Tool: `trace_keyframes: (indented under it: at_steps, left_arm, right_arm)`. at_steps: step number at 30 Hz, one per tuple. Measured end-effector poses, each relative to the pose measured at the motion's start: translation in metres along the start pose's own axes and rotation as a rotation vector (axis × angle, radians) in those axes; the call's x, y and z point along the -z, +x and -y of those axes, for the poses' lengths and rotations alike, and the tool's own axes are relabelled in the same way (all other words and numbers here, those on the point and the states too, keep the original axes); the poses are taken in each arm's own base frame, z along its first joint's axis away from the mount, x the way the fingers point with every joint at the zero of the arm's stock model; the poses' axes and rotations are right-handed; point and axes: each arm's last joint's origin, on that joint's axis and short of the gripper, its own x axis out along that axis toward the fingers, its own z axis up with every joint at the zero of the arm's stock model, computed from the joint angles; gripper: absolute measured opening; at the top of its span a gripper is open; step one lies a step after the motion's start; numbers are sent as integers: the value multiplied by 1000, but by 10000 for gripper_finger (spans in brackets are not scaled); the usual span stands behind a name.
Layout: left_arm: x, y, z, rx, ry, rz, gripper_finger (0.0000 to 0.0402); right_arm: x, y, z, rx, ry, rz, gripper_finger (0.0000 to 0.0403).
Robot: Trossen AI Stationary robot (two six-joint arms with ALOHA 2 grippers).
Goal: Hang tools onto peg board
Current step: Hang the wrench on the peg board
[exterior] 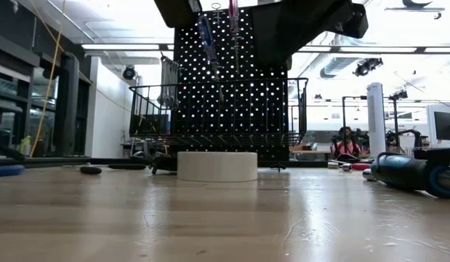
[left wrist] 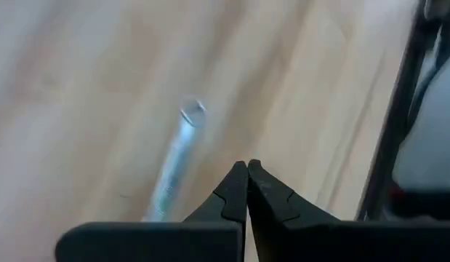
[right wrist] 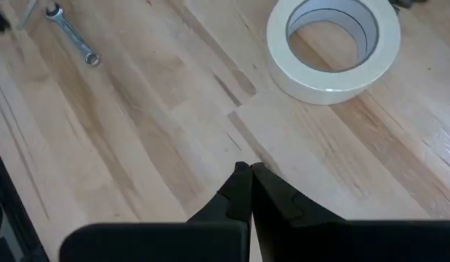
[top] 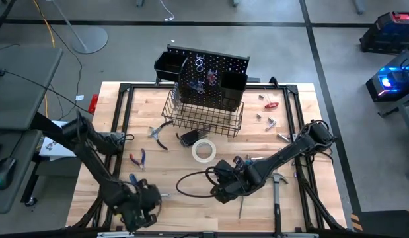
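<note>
The black peg board [top: 211,69] stands upright at the table's far side, with a wire basket [top: 205,118] at its foot. A blue-handled screwdriver [exterior: 205,36] and a red-handled one [exterior: 233,14] hang on it. The white tape roll [right wrist: 334,44] lies flat on the wood in front of the basket. My right gripper [right wrist: 246,171] hovers shut just near of the roll, pointing down at bare wood. My left gripper [left wrist: 246,169] is shut at the near left, above the table. A silver wrench [left wrist: 177,160] lies on the wood beside its tips.
Red-handled pliers [top: 158,134] and blue-handled tools [top: 137,160] lie left of the tape. A hammer [top: 277,192] lies near right. A red screwdriver [top: 270,104] and small wrenches [top: 267,120] lie far right. A black cable [top: 191,186] loops between the grippers. Another wrench [right wrist: 72,36] lies on the wood.
</note>
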Motion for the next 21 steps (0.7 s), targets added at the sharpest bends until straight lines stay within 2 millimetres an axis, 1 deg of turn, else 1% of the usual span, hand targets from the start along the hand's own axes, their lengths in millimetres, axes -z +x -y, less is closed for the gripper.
trace_keyframes:
  at_steps: [2, 4, 7, 8, 11, 13, 18, 21]
  left_arm:
    - [1, -9, -7, -43, -39, 62, 0]
    - [2, -13, -14, -101, -61, 79, 0]
    - [10, -2, -20, -159, -74, -5, 0]
    - [13, 2, -21, -161, -90, -43, 0]
    - [21, 7, -17, -114, -147, -111, 0]
    - [27, 11, -20, -150, -181, -119, 0]
    - [29, 17, -25, -240, -263, -118, 0]
    - [29, 19, -24, -236, -275, -138, 0]
  right_arm:
    - [-1, 1, 1, 3, 3, 3, 0]
    - [-4, 2, 2, 9, 8, 10, 0]
    - [-7, 4, 4, 13, 14, 12, 0]
    - [-9, 5, 5, 15, 15, 11, 0]
    - [-11, 6, 6, 12, -6, 7, 0]
    - [-12, 6, 6, 14, -11, 7, 0]
    - [-13, 7, 7, 13, -24, 4, 0]
    - [-13, 7, 6, 10, -24, 0, 0]
